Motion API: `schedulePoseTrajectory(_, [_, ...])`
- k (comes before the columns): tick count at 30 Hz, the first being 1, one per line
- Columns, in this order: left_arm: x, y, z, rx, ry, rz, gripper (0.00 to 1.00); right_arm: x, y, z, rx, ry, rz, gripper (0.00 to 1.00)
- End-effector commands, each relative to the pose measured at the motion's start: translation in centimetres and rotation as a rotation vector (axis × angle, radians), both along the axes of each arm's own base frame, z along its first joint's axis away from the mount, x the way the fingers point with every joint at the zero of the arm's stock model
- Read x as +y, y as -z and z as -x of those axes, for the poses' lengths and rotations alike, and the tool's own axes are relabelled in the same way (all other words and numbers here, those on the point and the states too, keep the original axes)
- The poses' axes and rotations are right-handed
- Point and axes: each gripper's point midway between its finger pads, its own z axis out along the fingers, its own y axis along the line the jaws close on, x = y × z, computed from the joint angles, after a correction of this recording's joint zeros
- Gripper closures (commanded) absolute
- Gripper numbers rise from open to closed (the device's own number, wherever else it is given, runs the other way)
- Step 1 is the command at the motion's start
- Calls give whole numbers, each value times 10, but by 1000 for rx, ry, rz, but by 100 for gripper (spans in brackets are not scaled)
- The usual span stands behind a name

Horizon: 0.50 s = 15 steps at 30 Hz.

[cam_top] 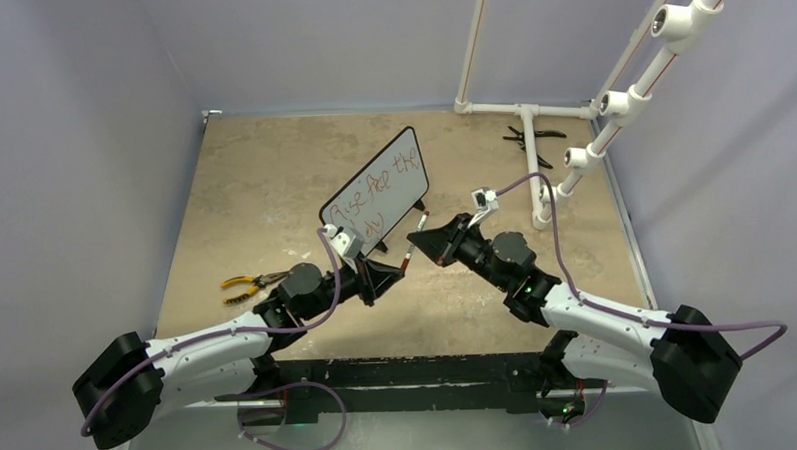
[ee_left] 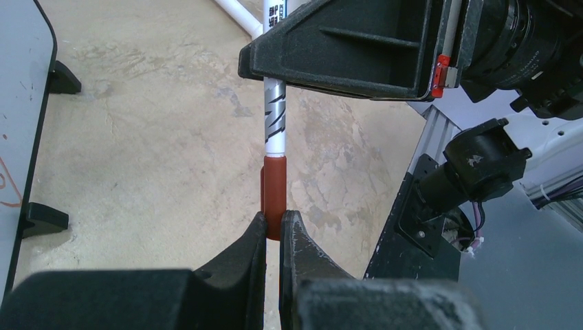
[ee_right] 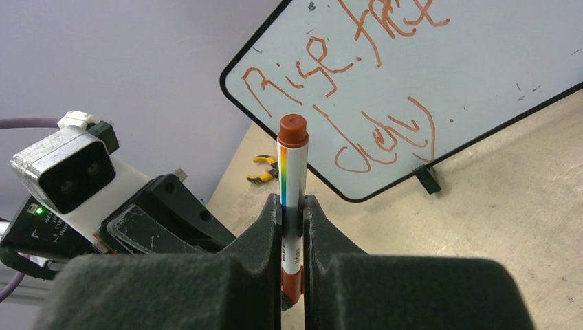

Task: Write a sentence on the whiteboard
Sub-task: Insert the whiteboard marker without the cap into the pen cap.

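The whiteboard [cam_top: 402, 203] stands tilted mid-table on small black feet, and also shows in the right wrist view [ee_right: 495, 75] and at the left edge of the left wrist view [ee_left: 20, 103]. The sentence [cam_top: 368, 191] is in red marker on two lines and reads roughly "Rise for the day" [ee_right: 323, 69]. A white marker [cam_top: 415, 239] with red ends hangs between both grippers in front of the board. My left gripper [cam_top: 400, 275] [ee_left: 275, 223] is shut on its red cap [ee_left: 273, 185]. My right gripper [cam_top: 422, 242] [ee_right: 292, 206] is shut on the marker's barrel [ee_right: 292, 172].
Yellow-handled pliers [cam_top: 242, 285] lie left of the left arm. Black pliers [cam_top: 532, 137] lie at the back right beside a white pipe frame [cam_top: 530, 155] that rises up the right wall. Purple walls enclose the table.
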Motion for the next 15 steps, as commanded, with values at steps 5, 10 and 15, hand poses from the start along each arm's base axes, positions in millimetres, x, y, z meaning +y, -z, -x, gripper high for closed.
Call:
schedulePoseTrajectory(5, [5, -51, -25, -59, -138, 145, 100, 12, 18, 14, 67, -93, 17, 100])
schedulePoseTrajectory(10, [6, -67, -29, -92, -157, 177, 100, 16, 29, 17, 106, -124, 58, 100])
schedulePoseTrajectory(15, [2, -80, -34, -125, -162, 190, 100, 20, 46, 22, 172, -155, 97, 100])
